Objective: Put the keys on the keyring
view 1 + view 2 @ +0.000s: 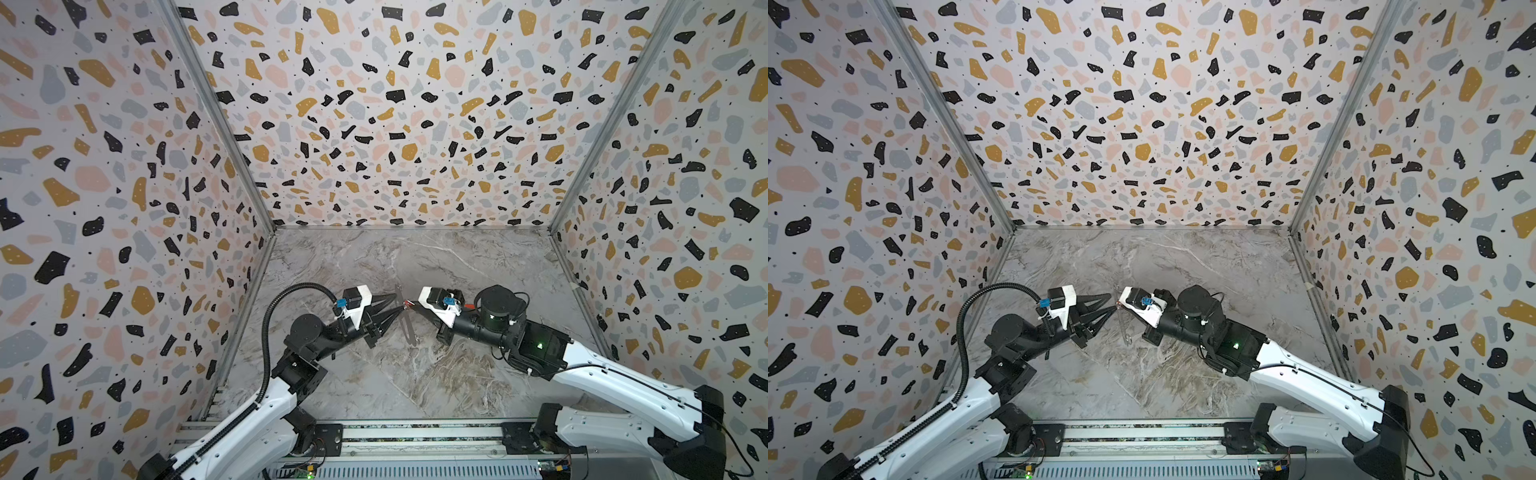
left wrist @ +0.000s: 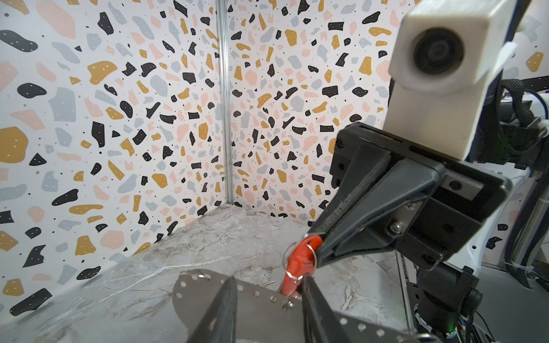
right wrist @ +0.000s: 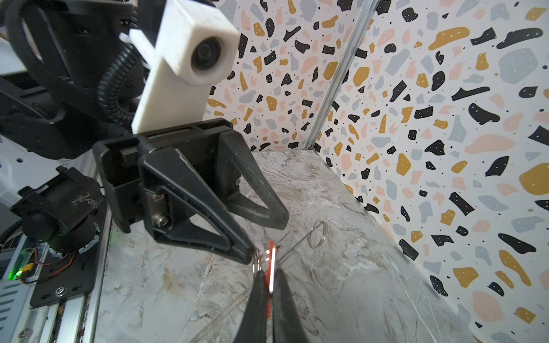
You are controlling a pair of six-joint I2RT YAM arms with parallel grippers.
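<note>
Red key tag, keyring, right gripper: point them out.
red key tag (image 2: 297, 262), left wrist view, plastic middle.
keyring (image 2: 202, 300), left wrist view, rounded end.
right gripper (image 2: 317, 245), left wrist view, between its fingers.

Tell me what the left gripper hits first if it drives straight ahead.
Most likely the keyring, sitting between the left gripper's open fingers; just behind it hang the red-tagged key and the right gripper's tips. Depth there is hard to judge.

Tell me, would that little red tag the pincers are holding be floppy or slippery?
Probably stiff: the red tag shows a straight edge while pinched in the right gripper. Likely very light, being tiny beside the fingers. Its smooth plastic look suggests it could slip.
</note>
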